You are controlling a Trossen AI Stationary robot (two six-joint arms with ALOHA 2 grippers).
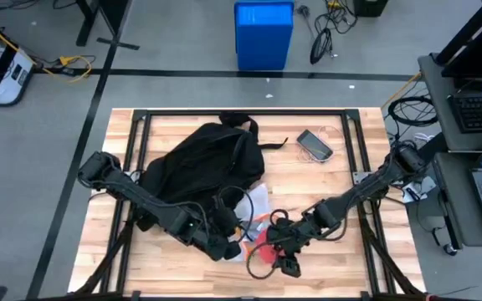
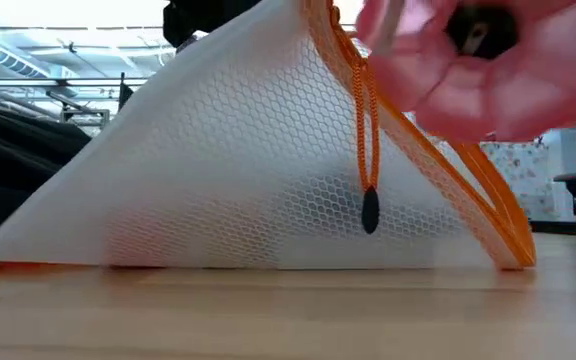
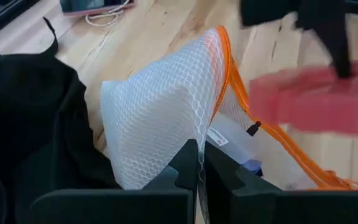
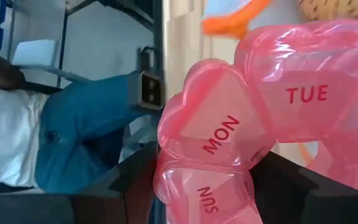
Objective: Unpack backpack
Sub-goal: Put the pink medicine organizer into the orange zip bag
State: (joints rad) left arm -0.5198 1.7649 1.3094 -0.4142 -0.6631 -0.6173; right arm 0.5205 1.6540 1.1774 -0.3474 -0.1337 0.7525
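Lying slumped on the far-left part of the table [image 1: 341, 217], the backpack [image 1: 199, 163] spreads its black fabric from the middle of the board toward the left arm's base, with its long axis running roughly from the far middle toward the near left. At its near edge, on the side toward the table's centre, a white mesh pouch [image 3: 163, 112] with an orange zip has come out and stands tented on the wood. The left gripper [image 3: 199, 163] is closed on a fold of that mesh, fingers pressed together around it, and sits right at the backpack's near rim.

Just to the right of the pouch, the right gripper [image 1: 284, 261] holds a pink pill organiser [image 4: 260, 124] with heart-shaped cells marked SUN, MON and TUE; its fingers are clamped on one cell of the ring, one in the centre hole and the other outside, lifted clear of the board in the low view. Here the backpack lies away to the left and farther back, past the pouch, so the left arm is plainly the nearer one to it. A phone [image 1: 315, 144] with a white cable rests well apart at the far right. Beyond the table edge the right wrist view catches a person in jeans.
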